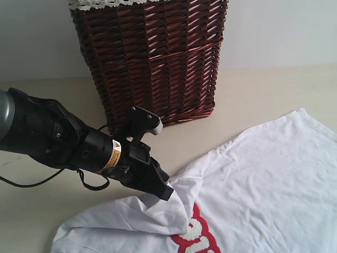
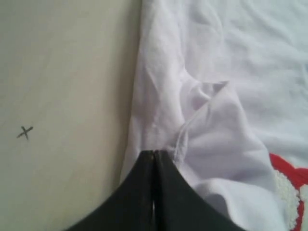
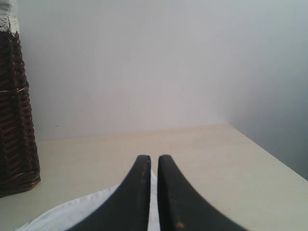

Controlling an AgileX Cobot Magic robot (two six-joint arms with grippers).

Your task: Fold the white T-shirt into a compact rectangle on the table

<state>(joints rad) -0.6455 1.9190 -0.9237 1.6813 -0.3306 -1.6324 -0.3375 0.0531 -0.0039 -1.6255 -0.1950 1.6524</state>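
The white T-shirt (image 1: pixel 263 179) lies spread and wrinkled on the pale beige table (image 1: pixel 47 211), and its red patch with fuzzy white letters (image 1: pixel 197 237) shows at the bottom edge. My left gripper (image 1: pixel 169 191) is shut at a bunched edge of the shirt, holding nothing. In the left wrist view the black fingertips (image 2: pixel 154 153) meet on the white fabric (image 2: pixel 216 96). My right gripper (image 3: pixel 154 161) is outside the exterior view. Its fingers stand almost together, with a strip of white shirt (image 3: pixel 72 214) showing beyond the narrow gap.
A tall dark red-brown wicker basket (image 1: pixel 152 58) with a lace rim stands at the back, close behind the left arm, and shows again as the basket (image 3: pixel 14 120) in the right wrist view. A small pen cross (image 2: pixel 25 132) marks the tabletop. A pale wall rises behind the table.
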